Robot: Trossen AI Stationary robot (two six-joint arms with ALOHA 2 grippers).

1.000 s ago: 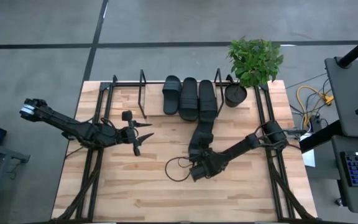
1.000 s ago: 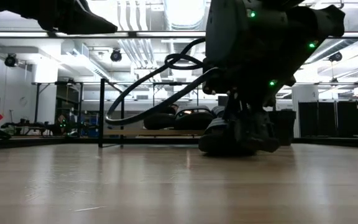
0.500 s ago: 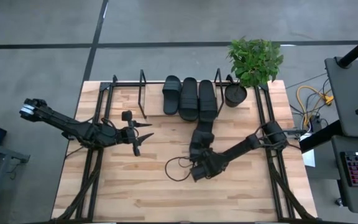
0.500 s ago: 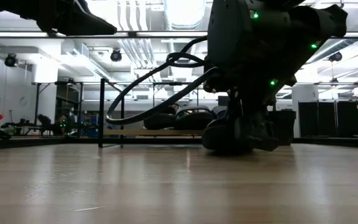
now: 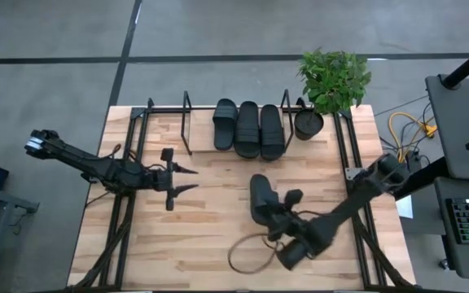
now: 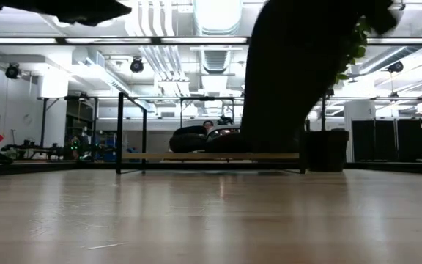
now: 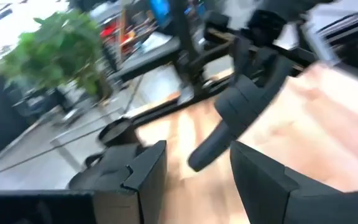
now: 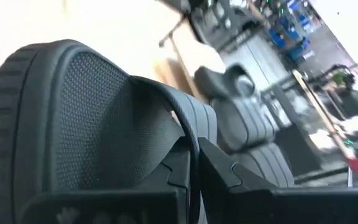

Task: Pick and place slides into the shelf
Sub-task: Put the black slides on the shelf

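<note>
Three slides (image 5: 248, 128) lie side by side on the shelf (image 5: 187, 122) at the far edge of the bench (image 5: 153, 244), beside a potted plant (image 5: 330, 81). Nearer, the right tool (image 5: 277, 213) is clamped on the strap of the fourth slide (image 5: 261, 198), carried above the boards. At the left side, the left tool (image 5: 184, 179) hovers with its fingers apart, empty

Black slides (image 5: 248, 129), one mesh-textured (image 8: 86, 118); pale wooden shelf (image 5: 202, 130); green plant (image 5: 334, 76).
</note>
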